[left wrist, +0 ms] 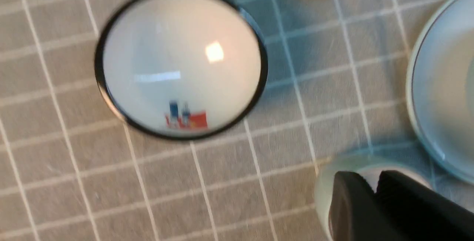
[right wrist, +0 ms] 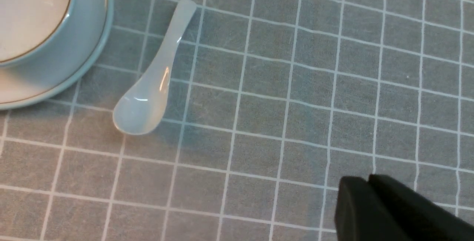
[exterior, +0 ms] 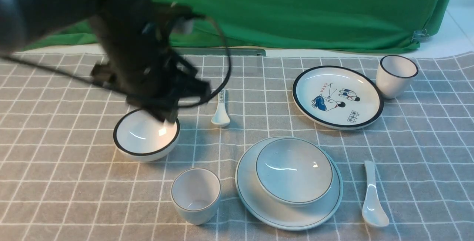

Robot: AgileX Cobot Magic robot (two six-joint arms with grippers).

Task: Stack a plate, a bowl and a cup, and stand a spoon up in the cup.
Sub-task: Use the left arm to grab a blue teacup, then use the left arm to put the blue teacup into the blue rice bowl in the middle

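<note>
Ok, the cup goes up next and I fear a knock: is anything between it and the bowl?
Nothing visible. The cup stands on the cloth just left of the plate, and the bowl on it is empty. The black-rimmed bowl and marked spoon lie farther back.

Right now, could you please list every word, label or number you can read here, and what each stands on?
No text can be read outright.
Black-rimmed white round plate with cartoon figures: small red writing above the figures and a dark block of characters near the rim, both too small to read.
Small white ceramic spoon: dark marks on its handle end, too small.
Black-rimmed white bowl: red and blue mark inside, blurred.
</note>
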